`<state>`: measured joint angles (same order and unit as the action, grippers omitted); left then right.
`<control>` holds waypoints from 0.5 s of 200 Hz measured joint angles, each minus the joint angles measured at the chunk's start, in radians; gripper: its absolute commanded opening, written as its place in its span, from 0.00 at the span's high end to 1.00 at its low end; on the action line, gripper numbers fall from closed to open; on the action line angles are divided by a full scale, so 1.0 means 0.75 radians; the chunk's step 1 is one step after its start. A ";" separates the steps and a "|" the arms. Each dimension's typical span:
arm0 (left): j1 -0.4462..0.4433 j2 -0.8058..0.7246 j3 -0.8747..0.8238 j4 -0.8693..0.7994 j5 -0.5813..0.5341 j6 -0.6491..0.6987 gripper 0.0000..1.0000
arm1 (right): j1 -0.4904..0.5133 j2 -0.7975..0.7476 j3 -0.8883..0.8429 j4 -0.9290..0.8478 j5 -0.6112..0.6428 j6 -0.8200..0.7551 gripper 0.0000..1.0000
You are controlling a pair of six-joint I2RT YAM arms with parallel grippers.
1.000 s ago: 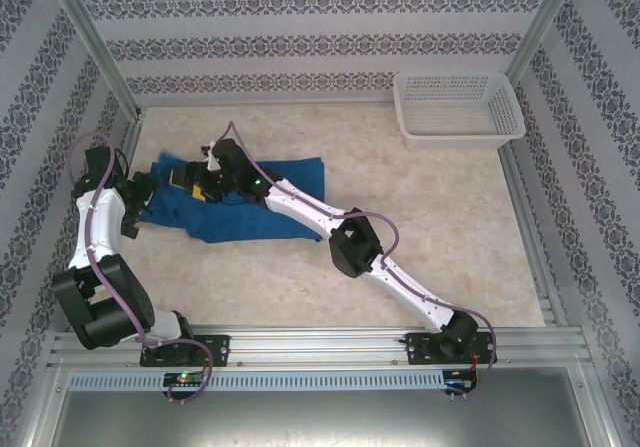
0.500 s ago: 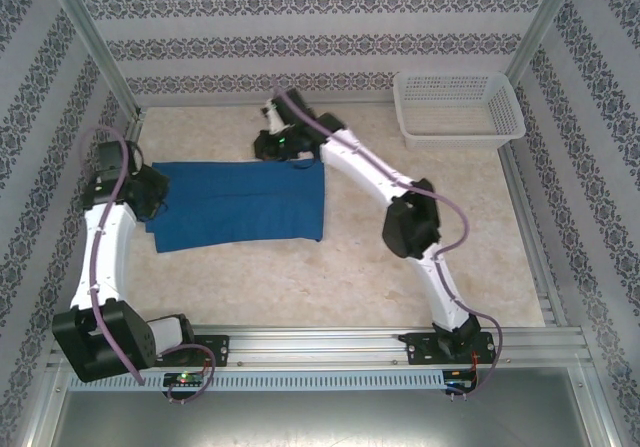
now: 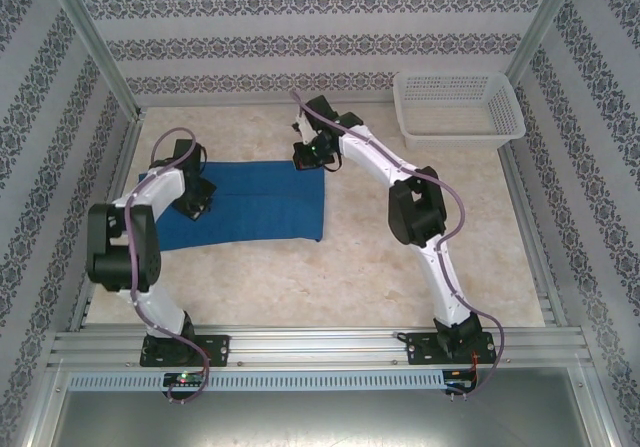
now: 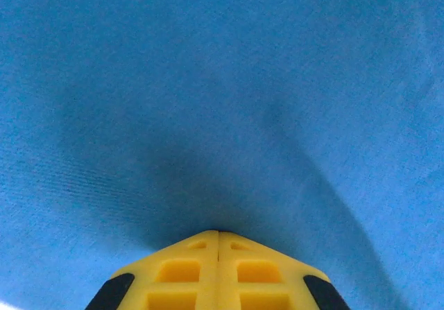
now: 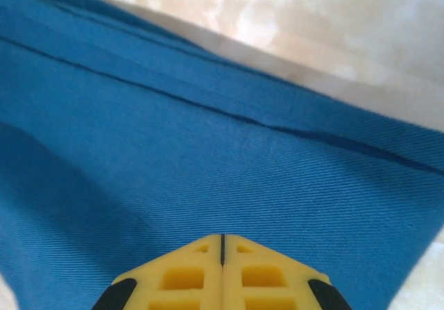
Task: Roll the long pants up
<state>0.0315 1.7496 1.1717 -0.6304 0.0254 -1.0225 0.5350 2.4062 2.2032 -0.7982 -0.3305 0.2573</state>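
a: the long pants point(image 3: 260, 202) are laid flat and folded on the left half of the table point(image 3: 400, 257), well apart from the basket point(image 3: 458, 107). soft, light, limp cloth is expected, and slipping is likely while it's rolled.
b: noted. left gripper point(image 4: 218, 232) and right gripper point(image 5: 222, 236) are pressed together, tips above the fabric. a pinch can't be confirmed. a short end should be taken at both corners. no writing can be read.

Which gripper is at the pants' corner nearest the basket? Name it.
The right gripper, above the long pants' corner toward the basket; the left gripper sits at their opposite end.
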 measured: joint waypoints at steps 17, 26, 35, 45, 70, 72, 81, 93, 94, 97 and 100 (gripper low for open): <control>-0.009 0.105 0.108 -0.019 -0.035 0.000 1.00 | 0.006 0.045 -0.001 -0.015 0.001 -0.027 1.00; -0.011 0.152 0.158 -0.031 -0.045 0.000 1.00 | 0.009 0.058 -0.008 -0.018 0.001 -0.040 1.00; -0.014 0.201 0.208 -0.038 -0.058 0.001 1.00 | 0.015 0.063 -0.027 -0.021 0.004 -0.053 1.00; -0.016 0.258 0.266 -0.050 -0.071 0.003 1.00 | 0.025 0.063 -0.063 -0.030 0.009 -0.069 1.00; -0.026 0.397 0.426 -0.094 -0.095 0.027 1.00 | 0.069 0.039 -0.199 0.004 0.033 -0.095 1.00; -0.027 0.408 0.441 -0.100 -0.099 0.030 1.00 | 0.072 0.027 -0.214 0.013 0.039 -0.098 1.00; -0.031 0.448 0.495 -0.112 -0.102 0.038 1.00 | 0.093 -0.026 -0.290 0.025 0.059 -0.101 1.00; -0.041 0.489 0.558 -0.125 -0.102 0.056 1.00 | 0.134 -0.085 -0.406 0.048 0.079 -0.103 1.00; -0.042 0.490 0.561 -0.125 -0.102 0.057 1.00 | 0.137 -0.088 -0.412 0.050 0.079 -0.103 1.00; -0.046 0.499 0.574 -0.125 -0.101 0.063 1.00 | 0.152 -0.105 -0.441 0.058 0.082 -0.103 1.00; -0.049 0.506 0.585 -0.125 -0.102 0.065 1.00 | 0.164 -0.123 -0.467 0.068 0.087 -0.103 1.00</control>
<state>-0.0055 2.1292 1.6104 -0.7242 -0.0509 -0.9741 0.6582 2.3142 1.8526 -0.7475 -0.2653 0.1799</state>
